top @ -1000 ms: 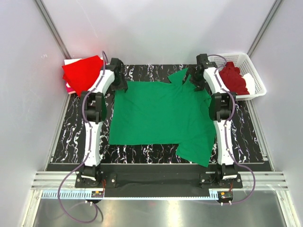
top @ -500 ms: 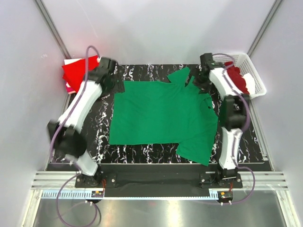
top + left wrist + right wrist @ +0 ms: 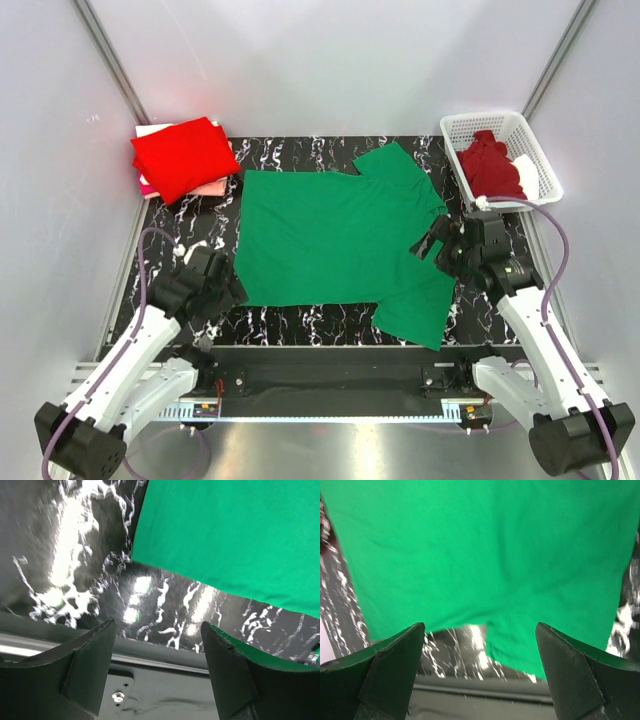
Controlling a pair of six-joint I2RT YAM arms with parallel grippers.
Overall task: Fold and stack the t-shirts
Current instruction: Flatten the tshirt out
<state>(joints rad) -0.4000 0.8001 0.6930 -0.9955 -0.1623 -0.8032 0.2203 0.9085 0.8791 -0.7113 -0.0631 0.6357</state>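
The left gripper (image 3: 222, 288) is held spread, empty, just off the near-left hem corner of the flat emerald green cotton t-shirt (image 3: 335, 235); bare black marbled tabletop (image 3: 300, 322) borders that edge. The right gripper (image 3: 437, 245), likewise parted, is poised over the shirt's right edge. Behind are seen a folded red t-shirt (image 3: 180, 155) and a maroon t-shirt (image 3: 490, 165) in a white lattice basket (image 3: 540, 158).

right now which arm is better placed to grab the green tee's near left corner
Left. The left gripper is open beside that corner of the green t-shirt; the right gripper is across the shirt.
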